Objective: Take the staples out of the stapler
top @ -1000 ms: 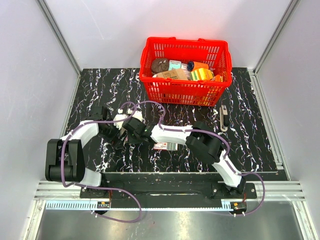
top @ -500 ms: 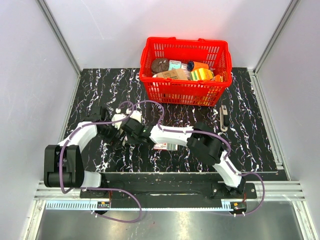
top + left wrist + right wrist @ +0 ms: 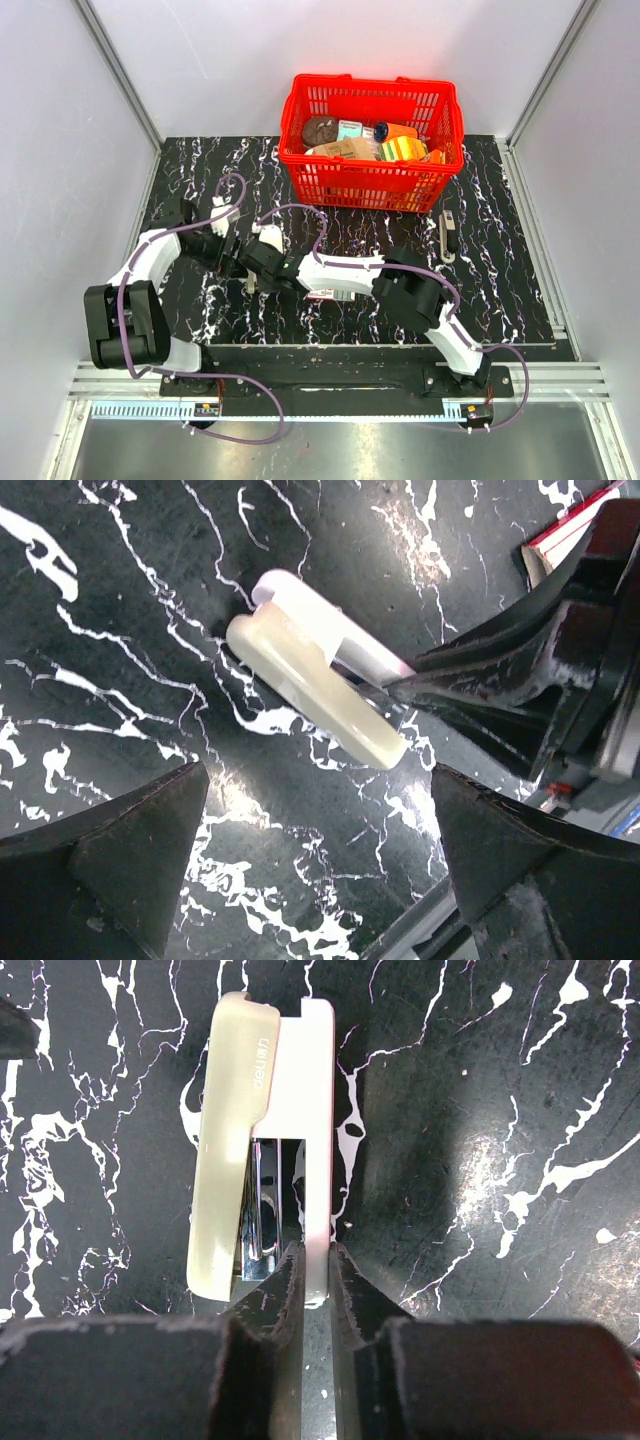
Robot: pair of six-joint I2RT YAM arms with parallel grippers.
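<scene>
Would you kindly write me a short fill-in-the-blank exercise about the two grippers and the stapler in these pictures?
1. The right gripper is shut on the stapler's ___ half, not its cream half.
2. The left gripper hovers over the stapler with its fingers ___, holding nothing.
3. The plastic mesh basket is coloured ___.

Missing words: white; open; red.

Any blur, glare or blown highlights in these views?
Top external: evenly lit and sharp. Left wrist: the left gripper has soft, dark fingers; the cream stapler is partly overexposed. Right wrist: stapler crisp, its metal insert glinting; the right gripper fingers are dark and soft.
</scene>
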